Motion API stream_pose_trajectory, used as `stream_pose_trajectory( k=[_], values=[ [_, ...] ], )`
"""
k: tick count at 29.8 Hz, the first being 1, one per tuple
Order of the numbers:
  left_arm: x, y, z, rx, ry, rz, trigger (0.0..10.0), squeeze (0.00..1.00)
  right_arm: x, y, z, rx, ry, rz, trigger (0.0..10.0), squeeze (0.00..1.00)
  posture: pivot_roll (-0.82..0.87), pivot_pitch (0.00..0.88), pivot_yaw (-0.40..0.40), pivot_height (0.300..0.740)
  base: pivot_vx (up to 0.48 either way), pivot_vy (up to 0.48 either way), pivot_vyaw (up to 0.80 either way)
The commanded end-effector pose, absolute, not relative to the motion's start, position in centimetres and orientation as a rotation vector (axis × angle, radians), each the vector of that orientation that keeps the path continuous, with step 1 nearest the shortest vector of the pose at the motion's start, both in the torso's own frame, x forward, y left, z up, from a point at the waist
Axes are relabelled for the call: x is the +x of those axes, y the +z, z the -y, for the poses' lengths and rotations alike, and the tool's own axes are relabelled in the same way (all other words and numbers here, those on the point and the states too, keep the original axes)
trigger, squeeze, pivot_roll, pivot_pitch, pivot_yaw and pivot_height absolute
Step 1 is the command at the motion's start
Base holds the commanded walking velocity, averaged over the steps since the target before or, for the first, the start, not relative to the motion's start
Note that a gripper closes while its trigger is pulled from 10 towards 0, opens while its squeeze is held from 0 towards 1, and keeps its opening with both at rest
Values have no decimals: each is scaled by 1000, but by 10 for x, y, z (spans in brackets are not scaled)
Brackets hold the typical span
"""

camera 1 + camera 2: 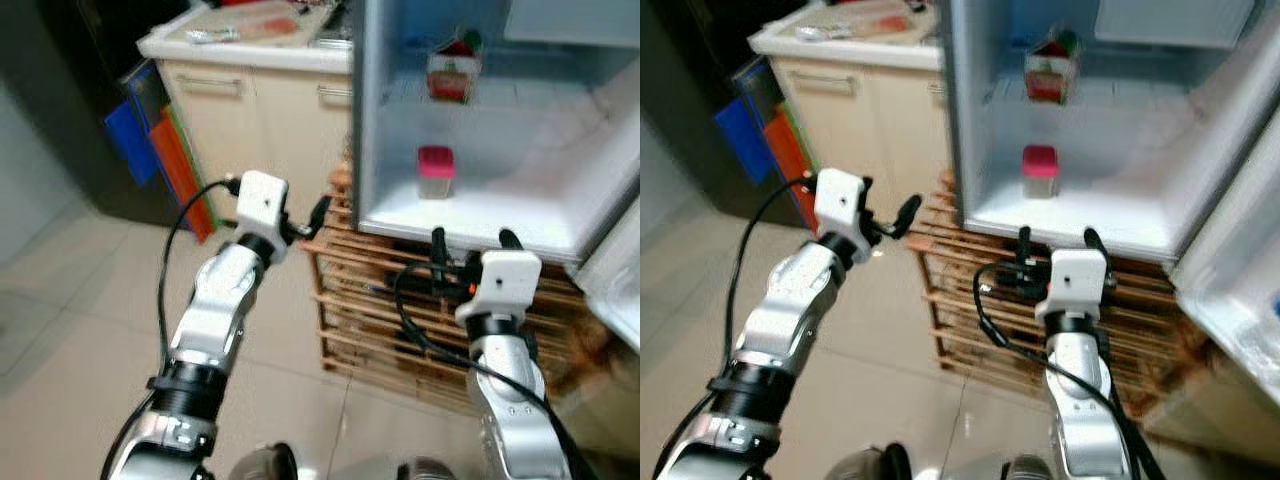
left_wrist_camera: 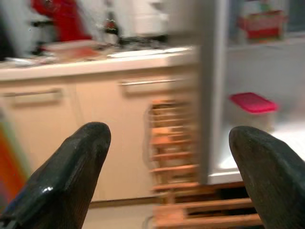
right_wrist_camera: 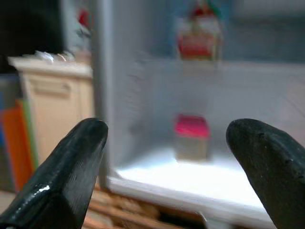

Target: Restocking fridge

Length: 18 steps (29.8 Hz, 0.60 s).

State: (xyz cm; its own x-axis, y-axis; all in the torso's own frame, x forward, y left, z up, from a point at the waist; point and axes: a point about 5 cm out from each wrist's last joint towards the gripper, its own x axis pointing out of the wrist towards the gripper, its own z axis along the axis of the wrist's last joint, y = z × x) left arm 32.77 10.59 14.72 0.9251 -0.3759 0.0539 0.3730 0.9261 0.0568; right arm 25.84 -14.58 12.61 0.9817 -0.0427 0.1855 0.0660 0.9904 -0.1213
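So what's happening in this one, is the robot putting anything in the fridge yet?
Not yet. The robot stands before the open fridge, which sits on a wooden slatted crate. Both the left gripper and the right gripper are open and carry nothing. The right gripper is raised just above the level of the fridge's bottom edge, facing in; the left is off to the side, toward the kitchen cabinet. Inside, a pink-lidded container stands on the lower shelf and a red and white carton on the shelf above.

Cream cabinet (image 1: 250,120) with cluttered bench (image 1: 250,45) top, blue and orange boards (image 1: 165,150) leaning beside it, wooden slat crate (image 1: 370,310) on tiled floor (image 1: 60,300).
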Motion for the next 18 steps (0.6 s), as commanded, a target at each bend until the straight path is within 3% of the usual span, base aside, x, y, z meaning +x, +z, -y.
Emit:
stream_pose_trajectory(
  k=[1,14,18],
  values=[
    [329,154,-108,75,-376,98,10000,0,257,124,144,-123,-52,185,10000,0,-188,0,90,740,0,0,0],
    [335,151,-106,84,-367,92,10000,0,255,111,146,-130,-63,140,10000,0,-205,0,94,740,0,0,0],
    [338,153,-102,76,-383,99,10000,0,251,98,153,-136,-81,87,10000,0,-219,0,96,740,-257,0,-120]
  ],
)
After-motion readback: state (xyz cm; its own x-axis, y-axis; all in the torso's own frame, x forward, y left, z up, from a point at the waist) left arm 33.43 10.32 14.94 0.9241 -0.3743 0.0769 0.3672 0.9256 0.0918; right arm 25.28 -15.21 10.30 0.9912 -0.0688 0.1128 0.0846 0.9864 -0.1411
